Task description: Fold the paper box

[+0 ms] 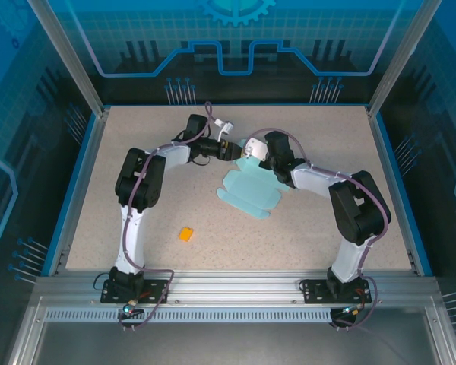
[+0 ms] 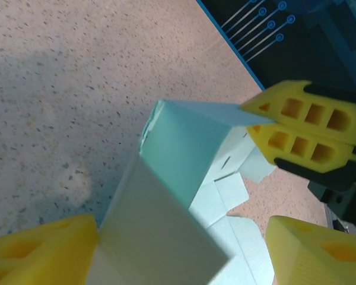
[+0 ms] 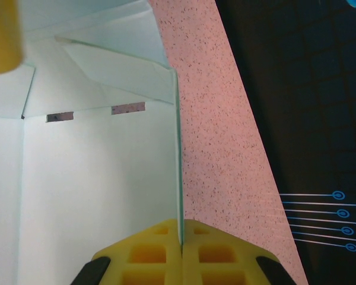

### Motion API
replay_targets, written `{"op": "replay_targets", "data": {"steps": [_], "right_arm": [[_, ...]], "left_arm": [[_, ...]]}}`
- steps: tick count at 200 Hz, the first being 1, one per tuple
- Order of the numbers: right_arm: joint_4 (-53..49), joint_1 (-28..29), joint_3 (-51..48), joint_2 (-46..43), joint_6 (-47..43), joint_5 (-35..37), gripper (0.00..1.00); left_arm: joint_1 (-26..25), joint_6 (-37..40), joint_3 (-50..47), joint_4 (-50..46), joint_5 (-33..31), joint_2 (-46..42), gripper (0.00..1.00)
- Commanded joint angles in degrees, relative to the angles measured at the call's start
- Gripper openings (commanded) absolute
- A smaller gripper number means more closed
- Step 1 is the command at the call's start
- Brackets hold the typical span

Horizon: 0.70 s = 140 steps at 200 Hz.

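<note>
Paper box (image 1: 249,190): pale light-blue card, half unfolded, on the speckled table (image 1: 327,129) a little beyond centre, between the ends of the two arms. Lies mostly flat at its near side, with scalloped flaps spread toward the robot. Rises at its far side, where one panel stands up off the surface. Shows two small slots near a crease in the right wrist view, table colour visible through them.

Right gripper (image 3: 181,237): clamped on the thin upper edge of that raised panel, yellow fingers (image 3: 148,255) pressed together with the card caught in the seam. Appears in the left wrist view too, reaching in from the right and pinching the panel's top corner.

Left gripper (image 2: 181,228): spread wide, gripping nothing. Straddles a folded section of the card, one finger (image 2: 41,252) touching or just beside it, the other well clear, with flaps and table showing in the gap.

Small orange block (image 1: 185,234): alone on the table near the left arm, well apart from the card.
</note>
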Motion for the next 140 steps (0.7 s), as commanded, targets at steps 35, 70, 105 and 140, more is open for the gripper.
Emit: {"op": "replay_targets", "data": {"steps": [35, 70, 105, 140], "right_arm": [[0.16, -0.55, 1.95, -2.1, 0.18, -0.92, 0.0], [0.38, -0.56, 0.92, -2.49, -1.17, -1.83, 0.0], [-0.78, -0.6, 0.72, -2.67, -2.14, -2.9, 0.0], [-1.57, -0.62, 1.13, -2.5, -2.01, -2.74, 0.0]], "left_arm": [[-0.93, 2.32, -4.76, 4.4, 3.15, -5.16, 0.73], [-0.93, 3.58, -6.17, 5.52, 2.87, -5.74, 0.73], [-0.93, 4.02, -6.44, 6.51, 3.74, -5.94, 0.68], [-0.58, 3.83, -7.11, 6.9, 4.11, -6.63, 0.68]]}}
